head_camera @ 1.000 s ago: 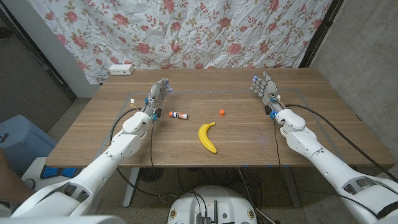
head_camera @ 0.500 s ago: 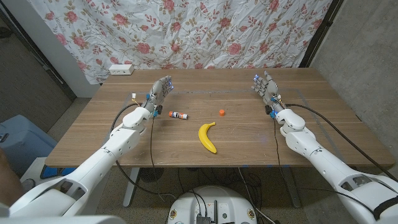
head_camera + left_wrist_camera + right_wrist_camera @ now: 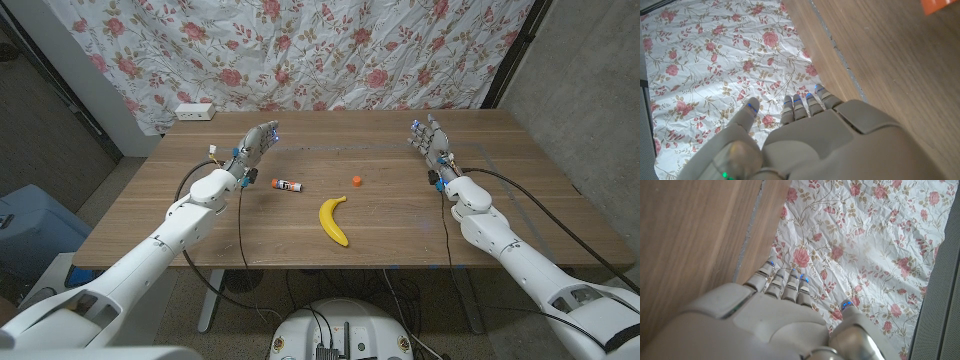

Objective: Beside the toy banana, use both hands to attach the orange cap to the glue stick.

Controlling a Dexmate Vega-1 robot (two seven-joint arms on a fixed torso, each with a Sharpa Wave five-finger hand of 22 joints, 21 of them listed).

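Glue stick [image 3: 287, 185] and orange cap [image 3: 357, 181] are lying apart on the table [image 3: 400, 225], with the toy banana [image 3: 334, 220] just in front of the gap between them. I am seeing the stick on its side, left of the banana's tip, and the cap sitting on its own to the right of that tip, well clear of the stick.

I am holding the left hand [image 3: 254, 148] raised above the table behind and left of the stick, fingers spread and holding nothing. I am holding the right hand [image 3: 427, 139] raised well to the right of the cap, fingers likewise spread and empty. In the left wrist view the fingers of the left hand [image 3: 815, 140] are pointing toward the flowered cloth [image 3: 715, 55], and a scrap of orange at the frame's corner is probably the cap [image 3: 940, 5].

Handling, as I am judging it: both parts are looking light and rigid, with smooth plastic that may slip. The stick is likely to roll if nudged sideways, so I am planning to pinch it around the middle of the barrel. The cap is small and easily flicked away; I am planning to take it by its sides, leaving the mouth free. I cannot tell which end of the stick is the open one.
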